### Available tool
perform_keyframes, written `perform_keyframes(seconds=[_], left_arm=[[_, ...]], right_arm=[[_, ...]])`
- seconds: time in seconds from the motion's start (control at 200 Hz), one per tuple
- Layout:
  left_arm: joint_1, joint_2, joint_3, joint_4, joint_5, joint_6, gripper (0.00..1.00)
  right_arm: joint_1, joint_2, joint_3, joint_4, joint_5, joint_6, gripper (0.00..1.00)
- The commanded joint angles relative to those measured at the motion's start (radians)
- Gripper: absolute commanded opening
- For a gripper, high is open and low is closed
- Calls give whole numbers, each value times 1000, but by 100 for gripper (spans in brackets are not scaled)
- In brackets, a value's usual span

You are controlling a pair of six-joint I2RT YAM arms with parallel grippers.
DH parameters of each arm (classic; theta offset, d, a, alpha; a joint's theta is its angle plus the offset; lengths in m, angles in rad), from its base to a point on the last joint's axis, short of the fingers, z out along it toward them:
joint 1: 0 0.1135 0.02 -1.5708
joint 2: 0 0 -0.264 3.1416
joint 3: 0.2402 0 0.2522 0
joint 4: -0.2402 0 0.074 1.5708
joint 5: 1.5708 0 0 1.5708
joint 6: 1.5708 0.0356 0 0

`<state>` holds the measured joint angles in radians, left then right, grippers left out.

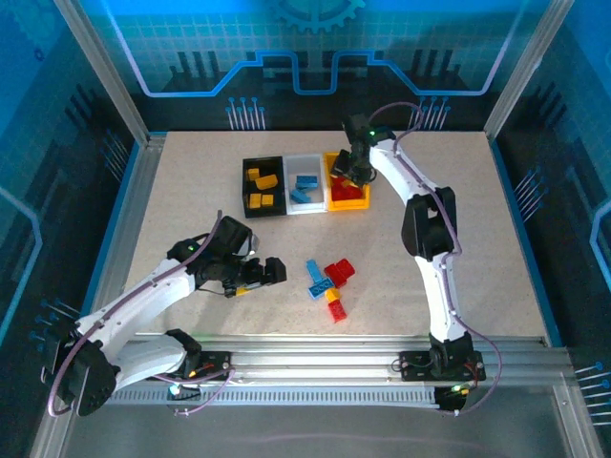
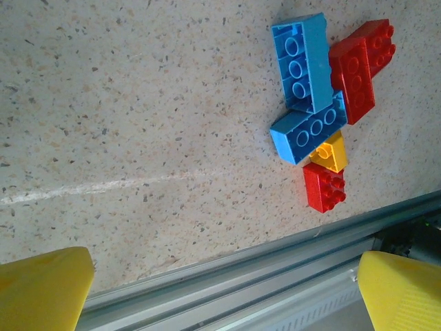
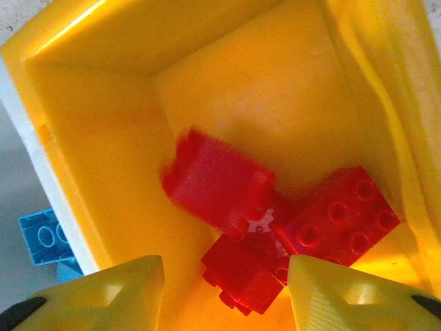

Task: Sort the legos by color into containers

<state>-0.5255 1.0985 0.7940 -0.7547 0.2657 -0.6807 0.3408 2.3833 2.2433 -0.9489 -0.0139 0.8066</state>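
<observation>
Three joined containers stand at the back: the black bin (image 1: 246, 183) with yellow legos, the white bin (image 1: 305, 159) with blue legos, and the orange-yellow bin (image 1: 331, 159) with red ones. My right gripper (image 1: 357, 179) (image 3: 226, 296) hangs open over the orange-yellow bin (image 3: 103, 117). Below its fingers lie red bricks (image 3: 337, 221), and one red brick (image 3: 217, 183) is blurred, clear of the fingers. My left gripper (image 1: 260, 279) (image 2: 220, 303) is open and empty, left of a loose cluster: two blue bricks (image 2: 303, 65), red bricks (image 2: 362, 65), a small yellow brick (image 2: 329, 153) and a small red one (image 2: 324, 187).
The aluminium rail (image 2: 275, 262) runs along the table's near edge just below the left gripper. Bare speckled tabletop (image 1: 191, 191) lies left of the bins and right of the loose cluster. Frame posts stand at the corners.
</observation>
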Motion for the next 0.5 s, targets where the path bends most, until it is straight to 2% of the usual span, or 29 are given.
perform_keyframes(seconds=[0.0,0.13,0.19,0.355,0.495], left_arm=[[7,-5,45,-28,0,7,99],[7,17,53,-5,14,10,99],[5,30,59,8,17,10,99],[1,63,56,64,24,3,99],[0,92,36,132,36,-27,99]], right_arm=[[-13,-8,56,-46,-28,-16,55],[-10,-51,32,-87,-41,-70,58],[0,-133,-32,-98,-35,-107,59],[57,-359,-347,-92,-26,-216,61],[115,-526,-630,-96,-45,-268,67]])
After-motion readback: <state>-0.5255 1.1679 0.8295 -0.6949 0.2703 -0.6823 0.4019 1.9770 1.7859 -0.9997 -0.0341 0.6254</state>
